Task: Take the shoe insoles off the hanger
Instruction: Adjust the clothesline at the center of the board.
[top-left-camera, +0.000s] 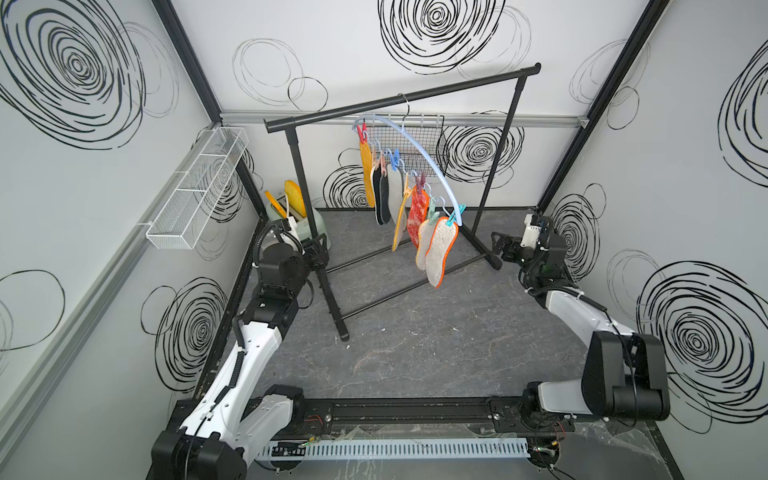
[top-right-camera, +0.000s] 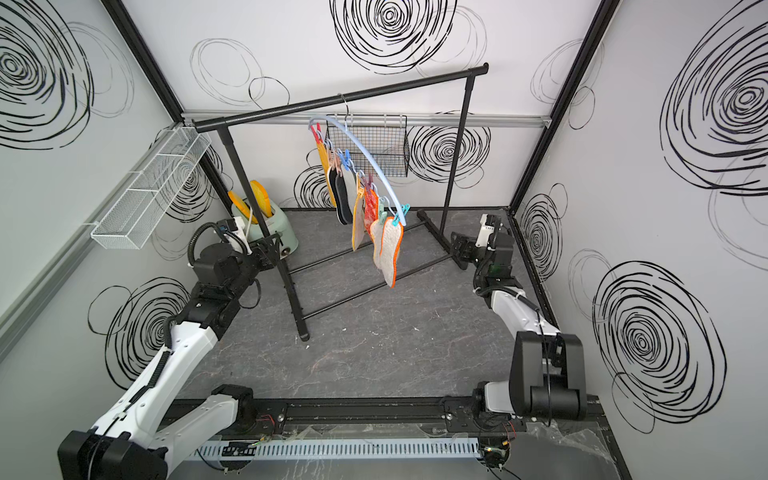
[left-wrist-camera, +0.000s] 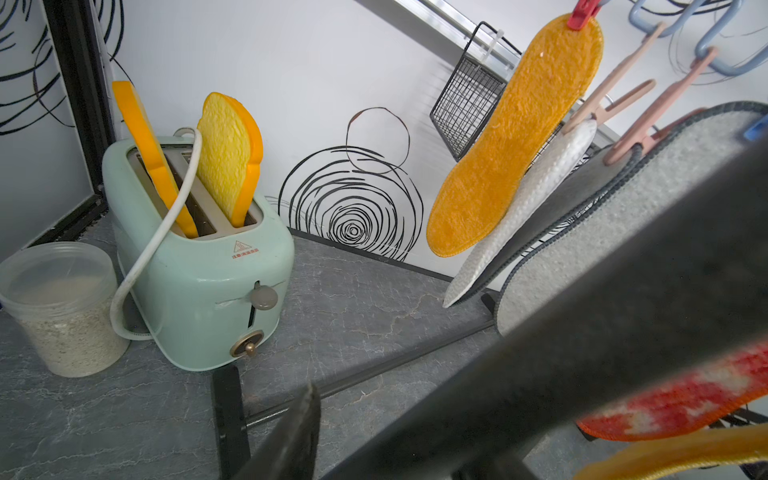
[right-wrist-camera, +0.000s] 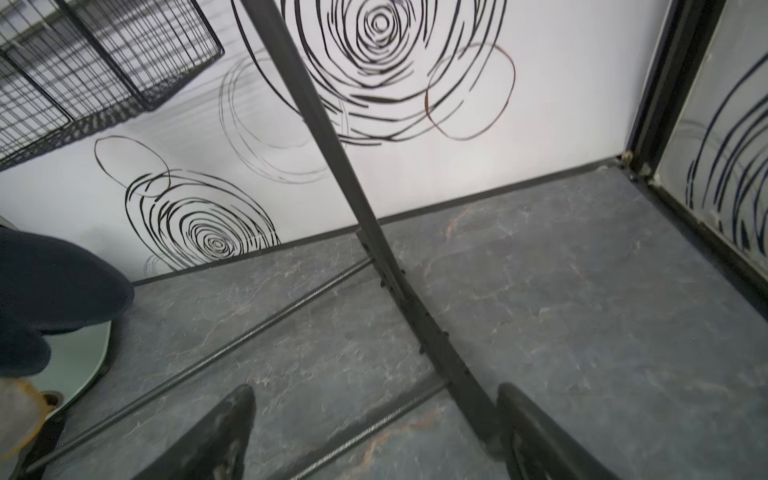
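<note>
Two robot arms reach in from the lower edge of both top views, over the dark grey table (top-left-camera: 415, 353). The left hand (top-left-camera: 318, 254) is at the middle left of the frame, just beside the left post of the black garment rail (top-left-camera: 399, 97). Its wrist view shows one finger (left-wrist-camera: 291, 440) and a dark bar hides part of the other, but this hand is partly open. The right hand (top-left-camera: 500, 245), at the middle right, is released. In its wrist view the two fingers stand wide apart, the foot of the rail runs between them, and they grasp nothing.

Further back, in the upper middle, the hanger (top-left-camera: 419, 143) hangs by its metal hook on the rail. The shoe insoles (top-left-camera: 442, 253) hang in a row from its coloured pegs. The nearest one is off-white with an orange rim, then come another off-white one and a red-orange one, and dark ones and a yellow one are behind.

Farthest, a mint-green toaster (left-wrist-camera: 208, 282) stands in the left corner beside a clear jar (left-wrist-camera: 62, 311), and a black wire basket (top-left-camera: 440, 160) hangs on the back wall.
</note>
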